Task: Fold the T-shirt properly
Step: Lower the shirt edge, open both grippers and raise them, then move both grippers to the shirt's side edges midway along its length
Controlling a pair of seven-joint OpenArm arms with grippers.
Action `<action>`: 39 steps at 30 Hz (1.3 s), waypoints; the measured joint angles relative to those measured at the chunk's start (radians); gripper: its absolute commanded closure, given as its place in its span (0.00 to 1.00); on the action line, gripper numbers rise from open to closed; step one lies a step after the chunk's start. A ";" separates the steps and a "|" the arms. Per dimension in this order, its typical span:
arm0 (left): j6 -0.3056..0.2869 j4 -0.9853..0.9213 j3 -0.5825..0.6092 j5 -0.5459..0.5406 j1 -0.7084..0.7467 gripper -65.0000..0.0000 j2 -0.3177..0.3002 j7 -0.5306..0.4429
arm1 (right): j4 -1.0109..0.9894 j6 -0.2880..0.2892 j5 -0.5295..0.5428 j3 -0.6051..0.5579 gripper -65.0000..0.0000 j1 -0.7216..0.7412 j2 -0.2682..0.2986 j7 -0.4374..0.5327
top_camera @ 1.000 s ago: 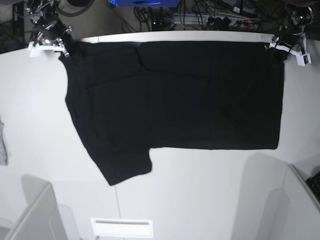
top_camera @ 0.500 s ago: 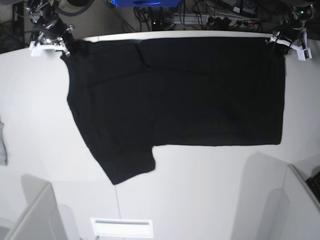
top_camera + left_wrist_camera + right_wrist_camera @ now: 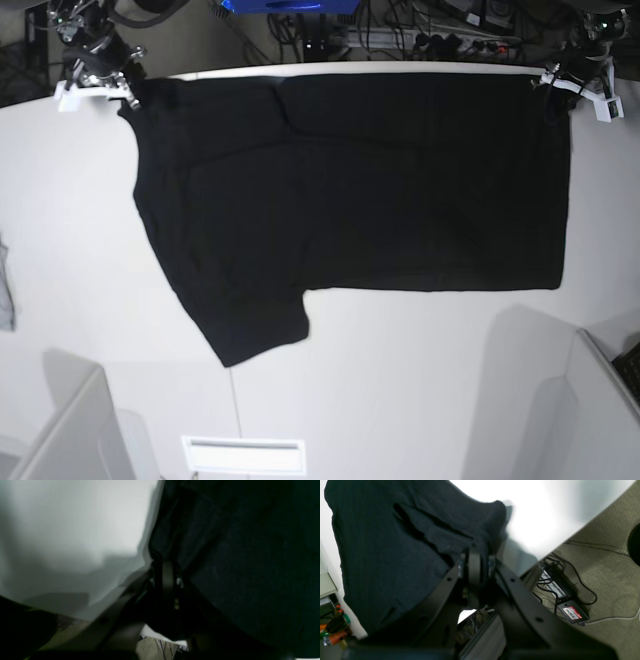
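Note:
The black T-shirt [image 3: 360, 190] lies folded in half lengthwise on the white table [image 3: 420, 400], plain side up, one sleeve [image 3: 255, 325] pointing toward the front. My right gripper [image 3: 125, 95] is shut on the shirt's far left corner; in the right wrist view its jaws pinch a bunched fold of the T-shirt [image 3: 395, 545] at the gripper [image 3: 476, 555]. At the far right corner my left gripper [image 3: 553, 90] is shut on the hem; the left wrist view shows the gripper [image 3: 166, 566] clamping the edge of the T-shirt [image 3: 250, 555]. The printed side is hidden.
A grey cloth scrap [image 3: 5, 290] lies at the table's left edge. Cables and a power strip [image 3: 560, 590] sit on the carpet behind the table. Grey panels [image 3: 70, 430] stand at the front corners, and a white slot [image 3: 243, 455] is at the front edge.
Both grippers have drawn the shirt's far edge slightly further back, so the cloth has slid a little toward the rear of the table. Both grips are unchanged.

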 measured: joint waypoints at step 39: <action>0.008 0.081 0.010 0.037 -0.303 0.31 -0.172 0.051 | -0.180 0.000 -0.003 -0.166 0.67 0.440 0.275 -0.010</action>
